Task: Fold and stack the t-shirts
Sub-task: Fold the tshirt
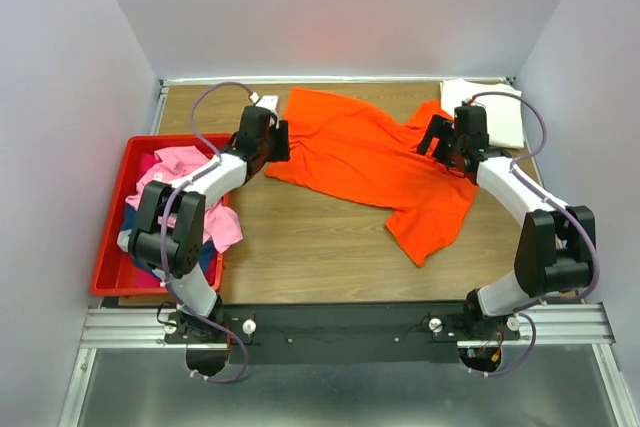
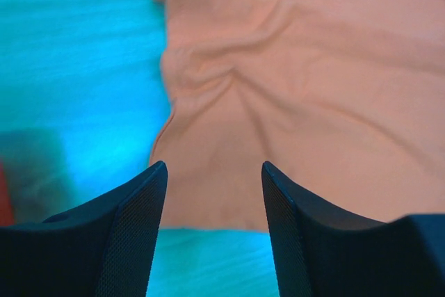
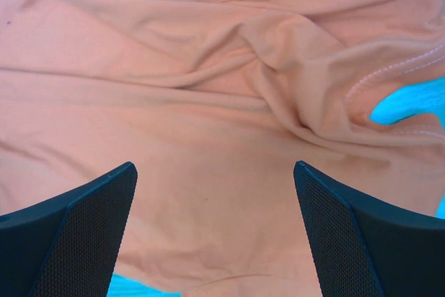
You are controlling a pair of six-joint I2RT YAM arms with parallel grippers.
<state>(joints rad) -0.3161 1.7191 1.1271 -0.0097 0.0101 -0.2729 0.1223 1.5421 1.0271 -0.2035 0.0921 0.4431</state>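
near, 9 o'clock: red plastic bin (image 1: 106,247) holds pink cloth t-shirt (image 1: 180,169) | middle: bright orange cloth t-shirt (image 1: 360,157) lies rumpled on wooden desk (image 1: 300,247), likely spread for folding | left pincer (image 1: 284,141) wide at its 9 o'clock edge, arm bent low | right pincer (image 1: 438,139) wide over its 3 o'clock side, holding nothing | far, 1 o'clock: cream-white folded cloth t-shirt (image 1: 500,112), maybe the stack

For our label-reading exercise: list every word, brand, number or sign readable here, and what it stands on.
No text can be read. The bright orange cloth t-shirt is plain in every view; the red plastic bin and the folded cream-white t-shirt show no lettering. A small white patch by its far-left corner is too small to read.
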